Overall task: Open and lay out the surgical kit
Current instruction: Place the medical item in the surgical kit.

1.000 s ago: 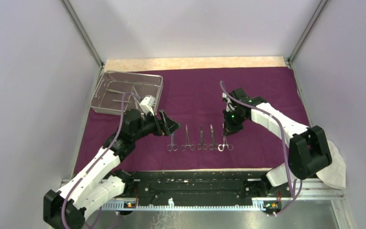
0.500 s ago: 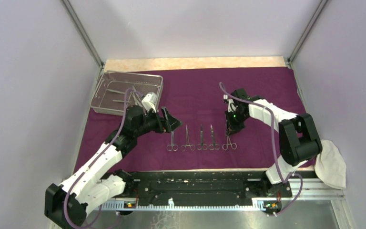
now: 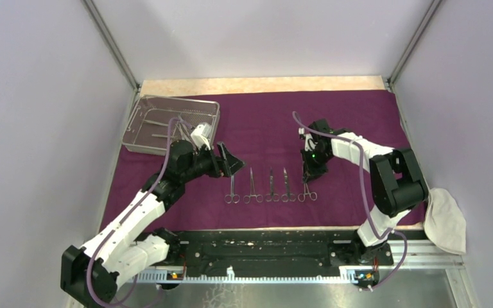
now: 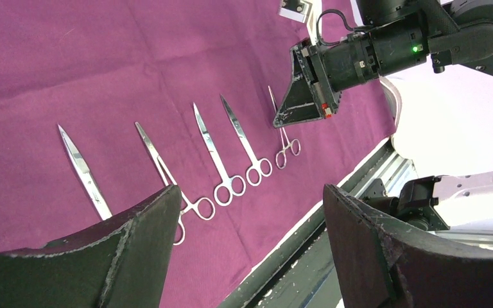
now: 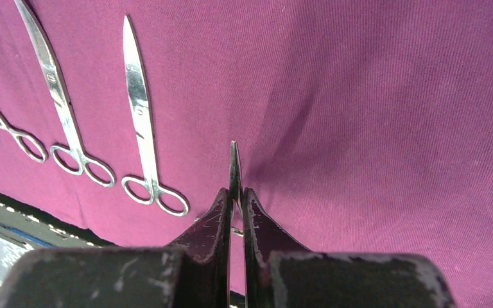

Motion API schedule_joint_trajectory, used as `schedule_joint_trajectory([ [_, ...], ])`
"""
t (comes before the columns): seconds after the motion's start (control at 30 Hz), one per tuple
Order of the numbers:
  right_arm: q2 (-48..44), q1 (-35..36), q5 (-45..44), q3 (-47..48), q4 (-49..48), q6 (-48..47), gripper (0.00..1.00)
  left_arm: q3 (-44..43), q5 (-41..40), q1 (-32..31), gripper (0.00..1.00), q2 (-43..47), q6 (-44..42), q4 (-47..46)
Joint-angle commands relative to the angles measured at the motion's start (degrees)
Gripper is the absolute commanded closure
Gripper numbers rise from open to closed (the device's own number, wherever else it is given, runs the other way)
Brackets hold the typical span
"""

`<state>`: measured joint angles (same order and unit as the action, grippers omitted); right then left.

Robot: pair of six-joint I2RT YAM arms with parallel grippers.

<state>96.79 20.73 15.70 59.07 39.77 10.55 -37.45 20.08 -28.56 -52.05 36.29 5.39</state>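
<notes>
A large dark purple cloth wrap (image 3: 263,122) lies spread flat over almost the whole table (image 3: 263,85), leaving a pale bare strip along the far edge; on it, in the table's far left corner, sits a rectangular silver wire-mesh tray (image 3: 180,100); a few slim steel instruments (image 3: 157,122) lie loose inside it, though how many cannot be told. A crumpled white cloth (image 3: 446,221) lies at the near right corner, off the purple wrap and just beside the right arm's elbow.

The white-and-black left arm (image 3: 135,215) reaches from the near left corner towards the middle of the table; its left gripper (image 3: 231,162) hangs above the wrap, between the tray and the laid-out row, jaws spread wide with nothing between them. The right arm (image 3: 359,149) bends in from the right edge; its right gripper (image 5: 236,192) points down at the right end of the row, jaws pressed together on the thin blade end of a steel ring-handled instrument (image 3: 307,192); the pointed tip shows between the fingertips in the right wrist view; the ring handles appear to rest on the wrap.

Left of it, four steel ring-handled instruments (image 3: 271,186) lie side by side near the middle of the near edge, well apart from the tray; tips point to the far edge, rings to the near edge.
</notes>
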Motion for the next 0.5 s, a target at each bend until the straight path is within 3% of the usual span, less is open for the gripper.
schedule_joint_trajectory([
  [0.0, 0.9, -0.3, 0.3, 2.2, -1.6, 0.1, 0.96, -2.7, 0.4, 0.4, 0.13, -0.3, -1.0, -1.6],
  [0.47, 2.4, -0.3, -1.0, 3.0, -1.9, 1.3, 0.87, -3.1, 0.5, 1.0, 0.13, -0.8, -1.5, -1.3],
])
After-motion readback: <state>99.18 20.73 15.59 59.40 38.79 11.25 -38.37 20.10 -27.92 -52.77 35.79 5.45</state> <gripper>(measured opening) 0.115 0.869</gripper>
